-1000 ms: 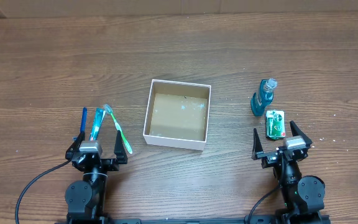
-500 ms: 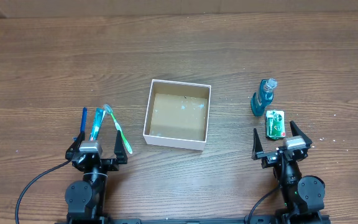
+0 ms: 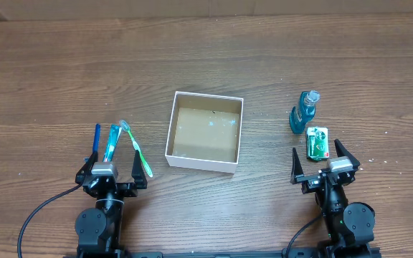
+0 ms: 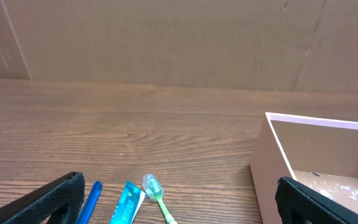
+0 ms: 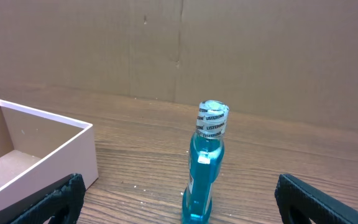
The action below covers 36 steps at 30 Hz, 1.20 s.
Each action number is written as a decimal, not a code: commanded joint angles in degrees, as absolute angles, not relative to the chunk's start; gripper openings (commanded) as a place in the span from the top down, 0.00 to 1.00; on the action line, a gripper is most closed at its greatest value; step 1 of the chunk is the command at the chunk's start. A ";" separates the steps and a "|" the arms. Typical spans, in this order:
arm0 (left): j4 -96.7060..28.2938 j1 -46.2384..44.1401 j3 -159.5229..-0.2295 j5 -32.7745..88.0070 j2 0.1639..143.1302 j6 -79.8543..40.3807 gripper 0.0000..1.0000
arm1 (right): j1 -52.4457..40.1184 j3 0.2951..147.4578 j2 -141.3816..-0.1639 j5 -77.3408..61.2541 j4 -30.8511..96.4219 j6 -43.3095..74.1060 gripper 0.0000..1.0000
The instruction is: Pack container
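Black and spread wide, the left hand (image 3: 113, 155) and right hand (image 3: 316, 153) sit at the bottom of the frame, both empty. Each faces its own stock: a toothbrush (image 3: 138, 151), tube (image 3: 110, 147) and blue stick (image 3: 96, 137) lower left, a packet (image 3: 317, 142) and bottle (image 3: 304, 112) at right. That split probably lets either arm feed the container (image 3: 204, 136), centre frame, apart from everything, floor bare. Its thin walls are the only edges to clear; the surface (image 3: 63, 72) beyond offers room.
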<state>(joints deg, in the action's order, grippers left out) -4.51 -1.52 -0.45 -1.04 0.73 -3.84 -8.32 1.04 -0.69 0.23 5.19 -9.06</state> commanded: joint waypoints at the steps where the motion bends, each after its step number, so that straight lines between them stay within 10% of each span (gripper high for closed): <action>1: -4.40 -1.93 -0.27 -0.16 0.21 -2.76 0.00 | -8.14 0.47 -0.19 0.05 4.82 -9.23 0.00; 25: -4.01 -1.91 -0.27 -0.38 0.21 -2.76 0.00 | -8.14 0.47 -0.19 -0.16 4.10 -8.80 0.00; 36: -15.84 -1.91 -11.62 4.27 2.02 -13.23 0.00 | -8.12 9.96 -6.63 -0.14 11.09 8.82 0.00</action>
<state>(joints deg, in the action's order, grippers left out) -11.38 -1.52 -3.95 2.02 0.80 -11.73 -8.29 3.53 -3.60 0.19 10.39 6.52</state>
